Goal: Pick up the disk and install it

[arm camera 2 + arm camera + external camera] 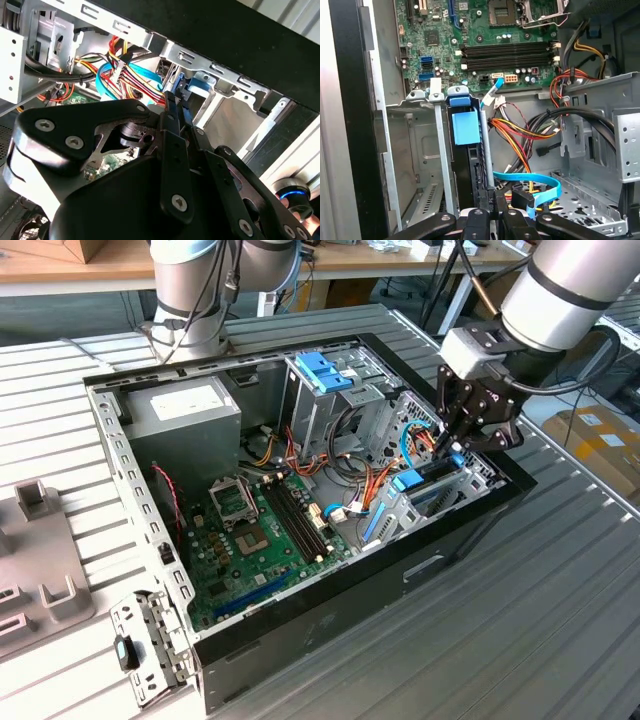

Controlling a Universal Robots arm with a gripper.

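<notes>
- ribbed grey metal bench (pixel 560 640) carries my open computer case (pixel 330 630), lying on its side; wooden desks sit behind it.
- nearest the exterior camera i see the green motherboard (pixel 250 540) on the case floor, with a loose perforated metal bracket (pixel 150 645) just outside the case corner.
- at the exterior view's right, my gripper (pixel 452 445) is down at the drive bay (pixel 440 490) by the case's edge.
- its fingers (pixel 492 200) are drawn together on the rear end of the disk (pixel 467 150), which stands on edge in the bay slot, blue tab (pixel 466 127) toward the motherboard.
- a thin blue cable (pixel 530 182) loops just beside the fingers.
- farther back, a tall grey cage (pixel 330 400) bears a light-blue bracket (pixel 325 372).
- left of it, the power supply (pixel 185 415), and behind the case the arm's base (pixel 190 290).
</notes>
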